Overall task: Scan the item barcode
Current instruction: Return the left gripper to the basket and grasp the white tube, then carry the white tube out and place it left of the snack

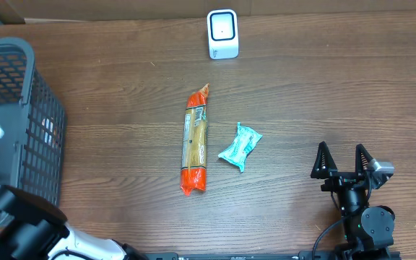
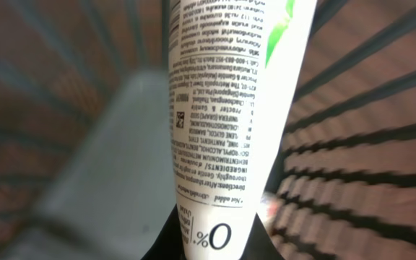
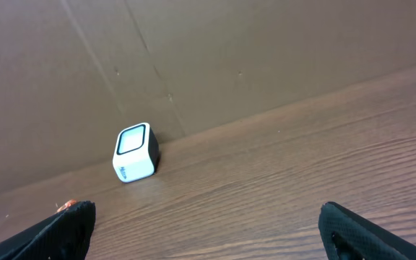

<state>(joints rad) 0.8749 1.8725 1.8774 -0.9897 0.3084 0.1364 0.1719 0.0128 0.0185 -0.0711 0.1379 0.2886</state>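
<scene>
Tube (image 2: pixel 222 115) clamped in left pincer (image 2: pixel 206 242) at basket (image 2: pixel 85 166); right pincer (image 1: pixel 344 160) spread wide.

The left arm (image 1: pixel 27 224) rises at the bench's near left corner, its left gripper (image 2: pixel 211 245) clamped on the end of a white tube (image 2: pixel 222 108). By the near right corner the right gripper (image 1: pixel 343 162) points toward the far edge, fingers (image 1: pixel 323 160) spread wide.
</scene>
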